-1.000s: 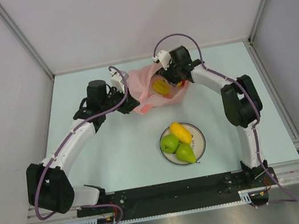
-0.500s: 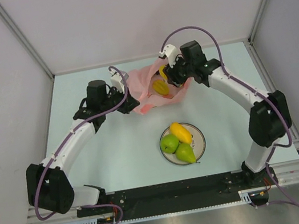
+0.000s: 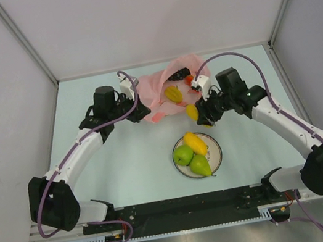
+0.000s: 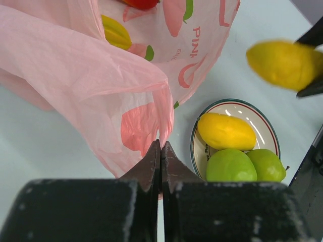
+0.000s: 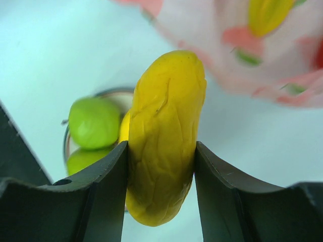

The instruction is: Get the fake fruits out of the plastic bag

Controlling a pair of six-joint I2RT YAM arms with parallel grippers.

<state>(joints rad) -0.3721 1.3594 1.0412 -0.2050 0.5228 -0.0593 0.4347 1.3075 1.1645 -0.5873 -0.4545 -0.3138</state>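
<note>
With the right gripper, clamps a yellow mango between both fingers, above the table, between the plastic bag and the plate. With the left gripper, pinches the pink bag's edge, fingers fully closed. Leaves the bag near the middle of the table's far edge, with a yellow fruit and a red piece inside. Carries on the plate, mid-table, a second mango, a green apple and a green pear.

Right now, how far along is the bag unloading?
Done: a mango, green apple and pear sit on the plate. In hand: right gripper holds a second mango clear of the pink bag, whose edge the left gripper pinches. Left: at least a yellow fruit and a red one inside the bag.
</note>
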